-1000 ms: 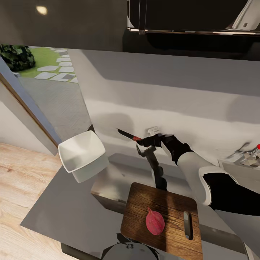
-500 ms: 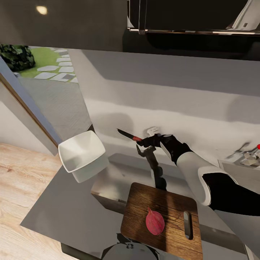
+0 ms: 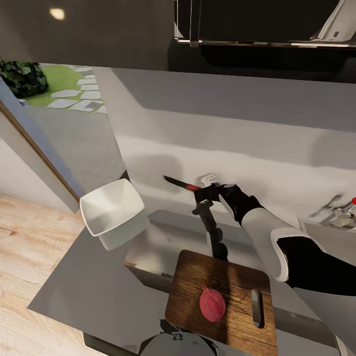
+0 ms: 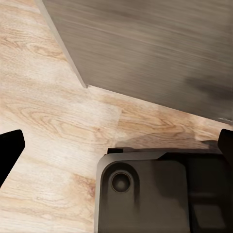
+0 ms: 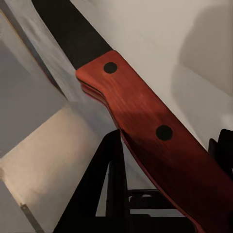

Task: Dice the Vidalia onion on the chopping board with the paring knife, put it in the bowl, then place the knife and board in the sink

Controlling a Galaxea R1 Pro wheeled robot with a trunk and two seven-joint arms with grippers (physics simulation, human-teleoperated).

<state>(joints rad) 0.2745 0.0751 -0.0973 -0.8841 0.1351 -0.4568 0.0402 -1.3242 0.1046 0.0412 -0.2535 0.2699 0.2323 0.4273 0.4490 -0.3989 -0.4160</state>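
1. Landmark: chopping board [image 3: 222, 304], lying flat at the near edge of the countertop [image 3: 94, 287], slot handle hole toward the sink side.
2. Onion [image 3: 212, 303], red-skinned, sits on the board near its middle, clear of the slot and of all 4 board edges.
3. Right gripper [image 3: 200, 197] is raised above the countertop, beyond the board's far edge and close to the back wall. Its fingers are clamped on the paring knife [image 3: 181, 184], gripping the red handle [image 5: 150, 141]; the 2 rivets show in the right wrist view.
4. The dark blade points away from the board, toward the bowl side, roughly level. The tip is in free air, not touching wall or counter as far as I can tell.
5. Bowl [image 3: 112, 206] sits at the countertop's far left corner, well apart from the board, with open grey counter between them.
6. Sink [image 3: 329, 230] lies past the board's slot end, partly behind the right arm; the tap [image 3: 341, 207] with its red-tipped lever is at the frame edge.
7. Left gripper [image 4: 116, 145] points down at wood floor and a grey cabinet face; its fingertips sit at opposite sides of the frame, so the jaws are apart with nothing between.
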